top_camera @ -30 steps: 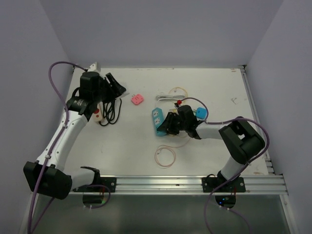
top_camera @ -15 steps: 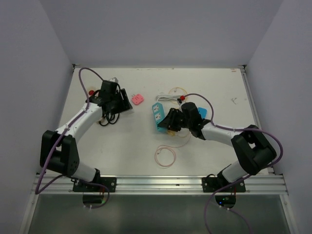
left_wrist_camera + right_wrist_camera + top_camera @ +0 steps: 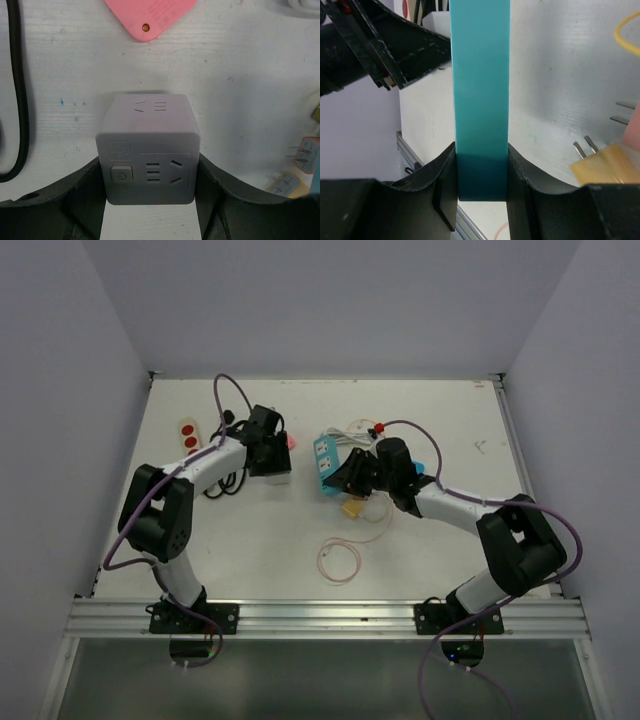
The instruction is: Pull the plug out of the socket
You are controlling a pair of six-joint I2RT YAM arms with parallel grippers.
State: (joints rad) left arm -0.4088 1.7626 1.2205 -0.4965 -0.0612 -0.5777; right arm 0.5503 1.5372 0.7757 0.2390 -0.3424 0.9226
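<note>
Yellow plug [image 3: 606, 169] is lying on the table [image 3: 560, 75], prongs bare, just beside the teal power strip [image 3: 480, 90] that your right gripper [image 3: 481, 155] is clamping. Your left gripper [image 3: 149, 175] is squeezing the grey cube socket [image 3: 149, 145]. You should be keeping both grips square.

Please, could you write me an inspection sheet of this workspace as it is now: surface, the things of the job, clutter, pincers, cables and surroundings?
Surface: white table, faint marks, no spill seen.
Job's things: teal socket strip; yellow plug lies beside it on the table with bare prongs, in no socket.
Clutter: grey cube socket; pink device behind it; red-and-white strip at far left.
Grippers: left pincer shut on the grey cube socket; right pincer shut on the teal socket strip.
Cables: black cable beside the cube; thin loop near the front; white cable behind the teal strip.
Surroundings: plain walls; metal rail at the near edge.
</note>
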